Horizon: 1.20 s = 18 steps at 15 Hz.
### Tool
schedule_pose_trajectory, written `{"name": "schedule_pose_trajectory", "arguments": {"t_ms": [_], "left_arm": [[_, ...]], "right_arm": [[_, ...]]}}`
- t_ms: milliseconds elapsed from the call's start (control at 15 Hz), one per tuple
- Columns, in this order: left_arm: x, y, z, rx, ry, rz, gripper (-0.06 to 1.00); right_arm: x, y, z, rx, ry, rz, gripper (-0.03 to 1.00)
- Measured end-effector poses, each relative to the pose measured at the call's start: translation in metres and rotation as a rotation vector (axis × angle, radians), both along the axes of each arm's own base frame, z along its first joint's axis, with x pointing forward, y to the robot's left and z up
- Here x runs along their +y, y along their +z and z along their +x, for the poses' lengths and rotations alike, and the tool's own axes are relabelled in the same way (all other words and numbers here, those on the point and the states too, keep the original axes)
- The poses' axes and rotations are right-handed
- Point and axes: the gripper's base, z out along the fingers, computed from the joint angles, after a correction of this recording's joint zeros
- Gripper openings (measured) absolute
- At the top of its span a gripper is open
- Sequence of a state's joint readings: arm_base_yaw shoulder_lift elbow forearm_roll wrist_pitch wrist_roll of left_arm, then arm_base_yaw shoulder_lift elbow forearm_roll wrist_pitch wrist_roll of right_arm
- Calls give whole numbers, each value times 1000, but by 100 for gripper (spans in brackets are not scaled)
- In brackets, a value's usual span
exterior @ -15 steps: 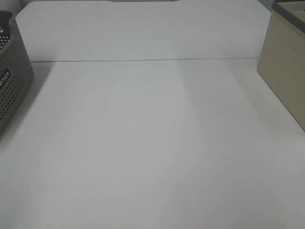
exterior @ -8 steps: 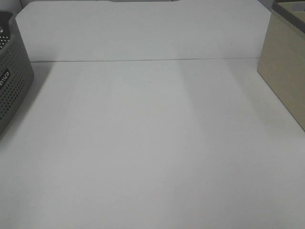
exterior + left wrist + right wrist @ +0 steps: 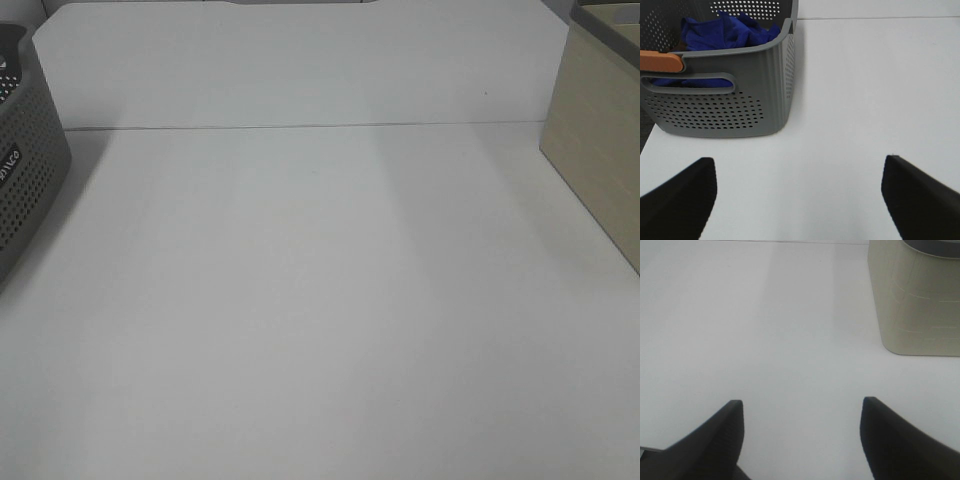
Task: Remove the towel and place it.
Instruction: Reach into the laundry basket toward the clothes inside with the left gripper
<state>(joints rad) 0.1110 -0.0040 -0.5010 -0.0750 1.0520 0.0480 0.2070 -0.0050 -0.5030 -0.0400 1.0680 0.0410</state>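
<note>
- Towel (image 3: 730,30): blue and bunched up inside the grey perforated basket (image 3: 740,100). You see it over the rim from the left wrist view, well apart from both grippers.
- Nearest you on the left arm: left gripper (image 3: 797,164), fingers (image 3: 682,200) spread wide and gripping nothing, over the white table (image 3: 850,100) short of the basket.
- Right gripper (image 3: 801,402): jaws likewise spread wide with nothing in them, only table below.
- Next out: the basket's handle slot faces your left gripper. An orange piece (image 3: 660,61) sits at the rim by the towel. It is probably a handle grip, but it is too cropped to be sure.
- Ahead of your right gripper: a beige bin (image 3: 915,305) stands on the table.
- High view: the basket is at the left edge, the beige bin at the right edge, table between them, and a seam (image 3: 300,127) runs across the far part.
</note>
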Motion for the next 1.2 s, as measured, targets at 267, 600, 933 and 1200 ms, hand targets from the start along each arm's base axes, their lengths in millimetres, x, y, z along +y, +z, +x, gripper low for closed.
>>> {"name": "schedule_pose_trajectory", "arguments": {"t_ms": [267,600,933,1200], "left_arm": [[0,0,0,0,0,0,84],[0,0,0,0,0,0,84],[0,0,0,0,0,0,84],[0,0,0,0,2,-4,84]], "right_arm": [[0,0,0,0,0,0,66],[0,0,0,0,0,0,66],[0,0,0,0,0,0,66],[0,0,0,0,0,0,66]]}}
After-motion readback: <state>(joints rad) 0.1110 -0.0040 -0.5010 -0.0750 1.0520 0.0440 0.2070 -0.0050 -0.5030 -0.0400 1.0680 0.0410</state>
